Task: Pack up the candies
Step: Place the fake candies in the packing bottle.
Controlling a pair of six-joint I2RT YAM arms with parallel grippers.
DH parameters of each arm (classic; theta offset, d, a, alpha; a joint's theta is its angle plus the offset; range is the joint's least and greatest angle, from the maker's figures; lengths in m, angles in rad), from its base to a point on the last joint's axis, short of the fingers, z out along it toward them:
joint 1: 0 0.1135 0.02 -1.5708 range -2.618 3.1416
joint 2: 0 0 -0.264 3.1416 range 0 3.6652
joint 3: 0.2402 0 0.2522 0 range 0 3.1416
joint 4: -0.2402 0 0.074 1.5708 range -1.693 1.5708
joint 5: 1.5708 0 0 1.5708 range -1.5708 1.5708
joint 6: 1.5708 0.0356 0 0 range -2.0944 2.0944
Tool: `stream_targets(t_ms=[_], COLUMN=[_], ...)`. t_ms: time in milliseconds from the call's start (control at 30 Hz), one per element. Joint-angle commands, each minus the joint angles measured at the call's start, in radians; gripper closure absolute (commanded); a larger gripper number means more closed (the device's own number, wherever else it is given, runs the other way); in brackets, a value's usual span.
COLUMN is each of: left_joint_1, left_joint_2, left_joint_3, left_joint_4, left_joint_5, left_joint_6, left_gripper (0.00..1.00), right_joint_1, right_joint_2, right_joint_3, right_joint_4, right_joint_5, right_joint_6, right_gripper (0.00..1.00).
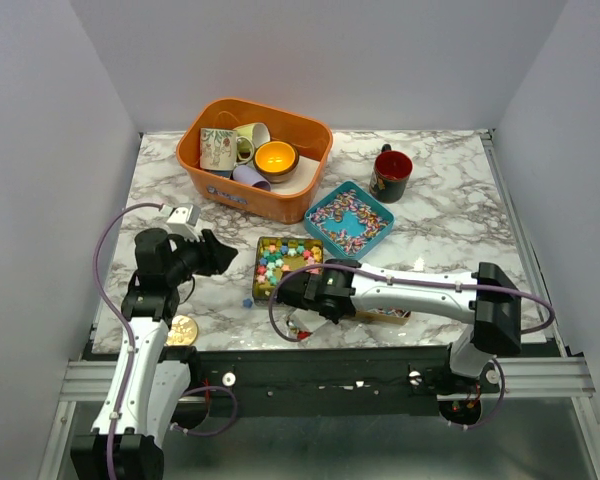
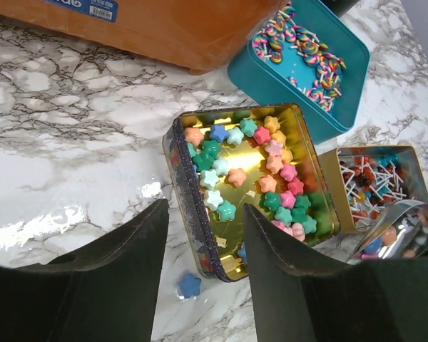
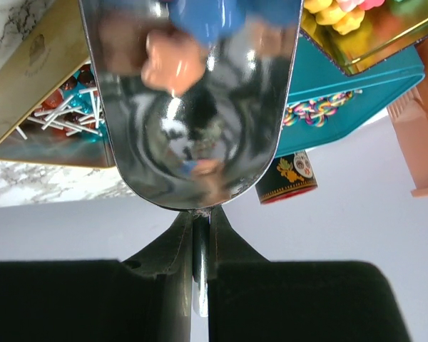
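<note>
1. Your candies are pastel stars (image 2: 250, 171) in pink, teal, orange and blue, and they half fill a gold tin (image 2: 182, 192). Swirled sweets (image 2: 307, 50) lie in the teal tin (image 2: 271, 78) behind it.
2. Your right fingers (image 3: 167, 249) are clamped on the handle of a scoop (image 3: 192, 128) that carries a blue and a peach star. Your left fingers (image 2: 121, 278) are apart in the air to the left of the gold tin.
3. One blue star (image 2: 190, 285) lies loose on the counter (image 2: 71, 142) just beside that tin, and bare marble opens to its left.
4. The orange basket (image 2: 200, 35) has a blue label (image 2: 78, 7), cropped too much to read.
</note>
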Motion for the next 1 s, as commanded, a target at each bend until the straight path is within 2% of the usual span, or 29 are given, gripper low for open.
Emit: stream_targets(t_ms=[0, 367, 500, 600, 700, 733, 800, 833, 967], left_joint_1=[0.005, 0.006, 0.005, 0.005, 0.005, 0.005, 0.003, 0.003, 0.000], left_joint_2=[-0.054, -0.091, -0.051, -0.005, 0.038, 0.049, 0.082, 0.095, 0.144], left_joint_3=[-0.026, -0.028, -0.006, 0.021, 0.044, 0.049, 0.070, 0.075, 0.097], left_joint_4=[0.025, -0.003, 0.003, 0.011, 0.019, 0.019, -0.001, -0.006, -0.021], left_joint_5=[-0.010, -0.008, 0.004, 0.012, 0.026, 0.027, 0.029, 0.030, 0.038], left_joint_6=[-0.011, -0.010, -0.014, -0.013, 0.001, 0.005, 0.027, 0.033, 0.044], left_gripper=[0.44, 0.43, 0.43, 0.44, 0.43, 0.43, 0.43, 0.43, 0.43], right_joint_1=[0.045, 0.068, 0.060, 0.005, -0.144, -0.246, -0.345, -0.445, -0.704], right_joint_2=[0.030, 0.034, -0.015, -0.068, -0.128, -0.148, -0.194, -0.208, -0.289], right_joint_3=[0.043, 0.063, 0.043, 0.022, 0.023, 0.023, 0.015, 0.022, 0.000], right_joint_4=[-0.108, -0.189, -0.195, -0.183, -0.127, -0.104, -0.026, -0.008, 0.087], right_joint_5=[0.098, 0.107, 0.055, -0.026, -0.172, -0.230, -0.244, -0.287, -0.413], right_joint_6=[0.063, 0.159, 0.216, 0.280, 0.352, 0.360, 0.377, 0.383, 0.454], right_gripper=[0.99, 0.99, 0.99, 0.99, 0.99, 0.99, 0.99, 0.99, 0.99])
